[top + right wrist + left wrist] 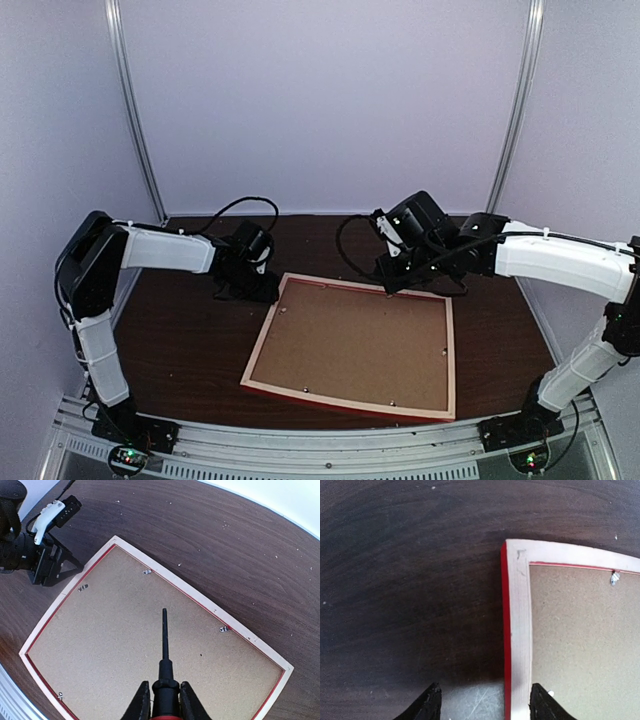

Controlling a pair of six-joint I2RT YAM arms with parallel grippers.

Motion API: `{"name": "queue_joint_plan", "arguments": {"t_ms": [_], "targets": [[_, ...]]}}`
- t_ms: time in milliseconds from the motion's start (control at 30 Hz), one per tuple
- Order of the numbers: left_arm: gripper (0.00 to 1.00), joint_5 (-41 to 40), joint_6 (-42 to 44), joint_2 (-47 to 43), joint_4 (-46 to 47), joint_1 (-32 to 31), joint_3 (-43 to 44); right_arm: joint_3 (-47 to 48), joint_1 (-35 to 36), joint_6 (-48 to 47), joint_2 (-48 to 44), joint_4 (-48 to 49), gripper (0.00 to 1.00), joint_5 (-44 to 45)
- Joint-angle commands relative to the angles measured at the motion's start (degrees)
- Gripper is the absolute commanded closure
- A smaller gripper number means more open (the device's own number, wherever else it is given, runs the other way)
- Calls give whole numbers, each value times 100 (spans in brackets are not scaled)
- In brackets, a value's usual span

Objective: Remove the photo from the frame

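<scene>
- Frame [263, 332] lies face down on the table [180, 340], brown backing board [360, 345] uppermost.
- Left gripper [485, 694]: jaws apart, straddling the frame's far-left rim.
- Right gripper [164, 697]: clamped on a black pointed tool [164, 635] above the board.

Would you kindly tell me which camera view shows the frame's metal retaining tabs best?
The right wrist view: four tabs show clearly around the backing board inside the frame. The left wrist view shows just one close up near a corner; the top external view shows them only as tiny specks.
</scene>
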Motion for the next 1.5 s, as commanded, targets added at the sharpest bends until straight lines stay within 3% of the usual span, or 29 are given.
{"name": "queue_joint_plan", "arguments": {"t_ms": [0,133,300,433,933,1467], "targets": [[41,320,144,393,-122,23,332,-51,-24,37,-167,3,100,174],[47,203,115,558,-107,23,278,-48,-22,15,-165,2,100,173],[68,-37,41,603,-128,23,73,-42,-29,10,-127,24,100,155],[79,-272,-50,498,-122,23,-144,-20,-24,27,-80,46,100,95],[82,-707,-746,-206,-53,23,-1197,345,-20,92,465,298,100,-425],[81,-410,-1338,-1084,619,23,-2433,1711,-15,248,2246,918,100,-1758]]}}
